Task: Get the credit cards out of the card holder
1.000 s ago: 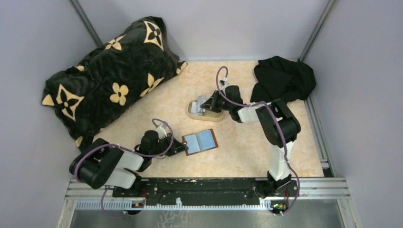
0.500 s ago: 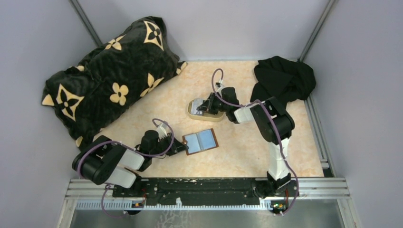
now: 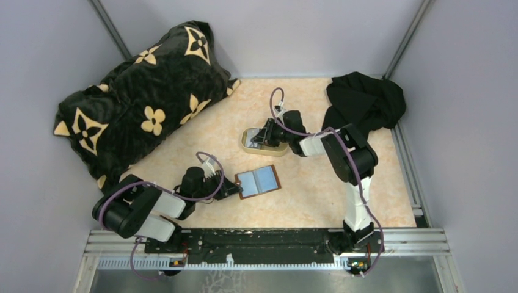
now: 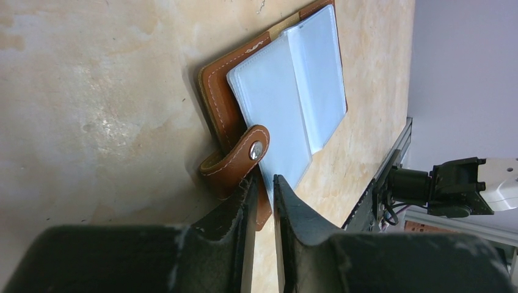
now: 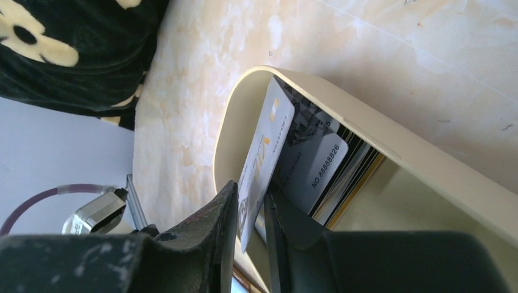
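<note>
Over the last second the right gripper (image 5: 250,194) has sunk into the tray (image 5: 379,131), jaws straddling a white credit card (image 5: 269,131) that stands on edge with its long axis pointing away, grip unclear, while the left gripper (image 4: 262,180), nearly closed and its grip equally unclear, sits at the strap (image 4: 235,165) of the unmoved card holder (image 4: 217,91), which lies open crosswise on the table (image 3: 305,195).

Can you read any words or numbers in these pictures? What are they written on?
"NO 8888826": on the grey card in the tray.
Smaller print on that grey card: too blurred to read.
White card between the fingers of the right pincer: gold marks only, no words I can read.
Card holder: no writing to see.
</note>
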Controlling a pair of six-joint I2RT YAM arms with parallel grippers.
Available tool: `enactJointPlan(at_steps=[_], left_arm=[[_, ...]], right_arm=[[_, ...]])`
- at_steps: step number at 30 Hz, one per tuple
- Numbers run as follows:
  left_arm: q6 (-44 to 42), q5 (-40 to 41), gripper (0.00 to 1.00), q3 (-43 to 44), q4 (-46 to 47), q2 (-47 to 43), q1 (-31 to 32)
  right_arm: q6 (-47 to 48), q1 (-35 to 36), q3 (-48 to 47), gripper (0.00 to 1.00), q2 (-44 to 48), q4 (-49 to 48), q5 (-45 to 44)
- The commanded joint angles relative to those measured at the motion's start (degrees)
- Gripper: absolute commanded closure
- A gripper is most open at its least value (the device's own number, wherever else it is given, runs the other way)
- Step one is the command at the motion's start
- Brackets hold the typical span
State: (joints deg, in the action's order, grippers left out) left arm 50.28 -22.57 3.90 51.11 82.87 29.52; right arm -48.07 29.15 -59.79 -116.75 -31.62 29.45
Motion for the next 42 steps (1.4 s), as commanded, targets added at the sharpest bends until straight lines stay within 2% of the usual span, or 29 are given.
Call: enactJointPlan(at_steps=[1, 11, 17, 26, 30, 33, 35, 42], left_arm=[[-2.57, 3.29, 0.76, -0.42, -8.81, 0.16, 0.16], [-3.0, 3.42, 0.74, 0.05, -9.66, -0.68, 0.22], [-4.42, 5.07, 0.73, 0.2, -10.12, -0.19, 0.14], [-8.61, 7.13, 0.71, 8.11, -20.72, -1.25, -0.26], [-9.54, 6.06, 0.67, 12.01, -22.99, -0.57, -0.41], [-8.97, 5.61, 0.63, 11.82, -23.75, -3.45, -0.24], [-9.16, 8.45, 0.58, 11.0, -27.28, -7.72, 0.13], [-13.38, 14.02, 0.12, 12.82, -43.61, -25.4, 0.23]], right_arm=[[4.44, 0.45, -1.09, 0.76, 3.93, 4.87, -1.67], [9.01, 0.26, 2.36, 0.73, 10.11, 9.78, -4.76], [12.49, -0.8, 6.87, 0.73, 17.27, 12.82, -7.54], [16.47, -0.69, 14.72, 0.73, 29.49, 14.44, -9.48], [17.76, -0.34, 17.8, 0.74, 33.16, 15.36, -9.71], [18.44, -0.14, 19.79, 0.74, 35.83, 15.64, -9.96], [19.13, -0.14, 20.59, 0.74, 36.97, 16.42, -10.44], [19.32, -0.17, 23.08, 0.74, 38.12, 15.62, -10.99]])
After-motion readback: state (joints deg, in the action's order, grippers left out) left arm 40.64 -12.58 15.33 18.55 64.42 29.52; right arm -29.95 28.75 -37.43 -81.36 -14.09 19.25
